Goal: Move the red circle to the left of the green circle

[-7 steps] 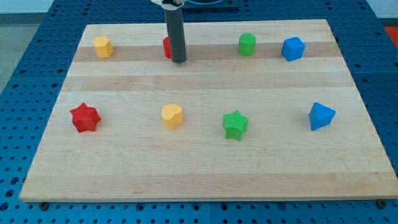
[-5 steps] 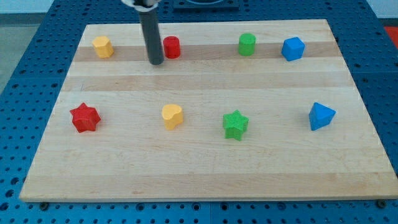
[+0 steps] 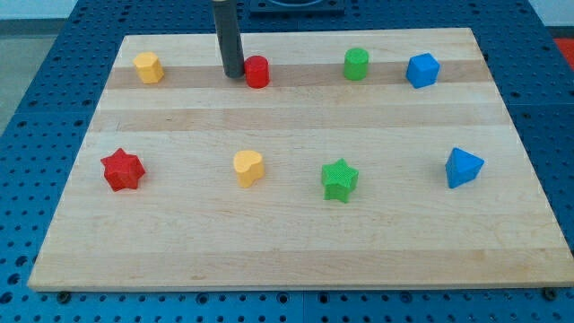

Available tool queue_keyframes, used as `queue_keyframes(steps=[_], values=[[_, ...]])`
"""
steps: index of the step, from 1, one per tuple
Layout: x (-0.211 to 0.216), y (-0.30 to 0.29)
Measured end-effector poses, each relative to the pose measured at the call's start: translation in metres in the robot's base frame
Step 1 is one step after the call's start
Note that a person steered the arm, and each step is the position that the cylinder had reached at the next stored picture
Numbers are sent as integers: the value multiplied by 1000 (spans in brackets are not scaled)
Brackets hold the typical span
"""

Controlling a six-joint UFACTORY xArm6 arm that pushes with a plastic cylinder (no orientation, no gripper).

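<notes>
Currently our tip rests just left of red circle, touching or nearly touching; contact unclear. Red circle sits near top of wooden surface, well left of green circle. Relative to red circle: yellow block far left, blue cube far right past green circle. Below red circle: yellow heart; red star lower left; green star and blue block lower right. No fingers on our arm, only rod.
</notes>
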State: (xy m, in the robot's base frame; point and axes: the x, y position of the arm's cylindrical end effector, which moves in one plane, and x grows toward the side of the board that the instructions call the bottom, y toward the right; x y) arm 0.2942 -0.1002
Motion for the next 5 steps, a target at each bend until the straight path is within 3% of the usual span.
queue_keyframes(steps=[1, 2, 4, 5], values=[[0, 0], [44, 20], [-7, 65], [-2, 65]])
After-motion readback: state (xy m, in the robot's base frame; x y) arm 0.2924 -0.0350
